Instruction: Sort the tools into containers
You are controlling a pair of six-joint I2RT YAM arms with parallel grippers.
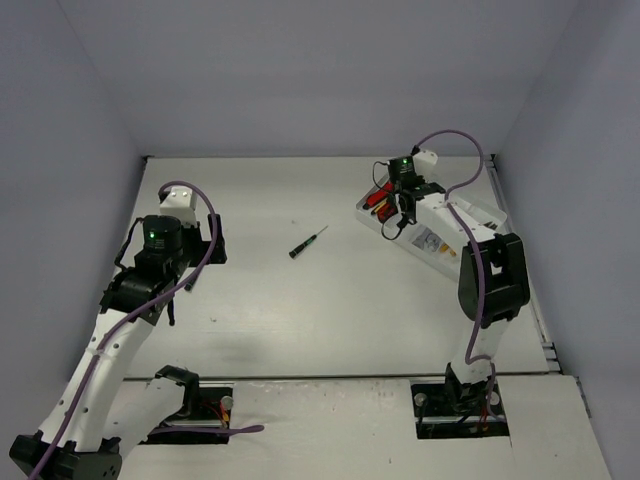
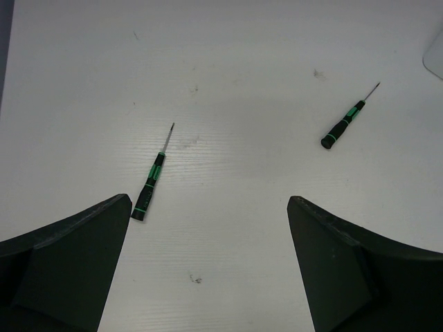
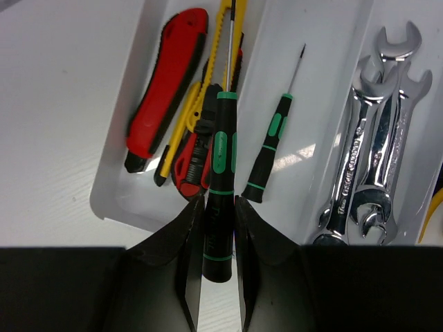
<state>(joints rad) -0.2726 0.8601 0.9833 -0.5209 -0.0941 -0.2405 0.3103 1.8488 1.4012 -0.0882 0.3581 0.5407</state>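
Note:
My right gripper (image 3: 219, 204) is shut on the handle of a black-green screwdriver (image 3: 221, 152) and holds it above the near end of the white tray (image 3: 114, 197), over the edge of the knife compartment. That compartment holds a red-black utility knife (image 3: 163, 83) and a yellow one (image 3: 181, 121). The one beside it holds a screwdriver (image 3: 266, 155), and the third holds silver wrenches (image 3: 374, 138). My left gripper (image 2: 210, 200) is open and empty above the table. Two screwdrivers lie ahead of it, one near its left finger (image 2: 149, 187) and one further right (image 2: 344, 124).
In the top view the tray (image 1: 440, 240) lies at the right with my right gripper (image 1: 398, 215) over its left end. One screwdriver (image 1: 307, 242) lies mid-table, and my left gripper (image 1: 200, 265) is at the left. A yellow pliers handle (image 3: 437, 204) shows at the frame edge.

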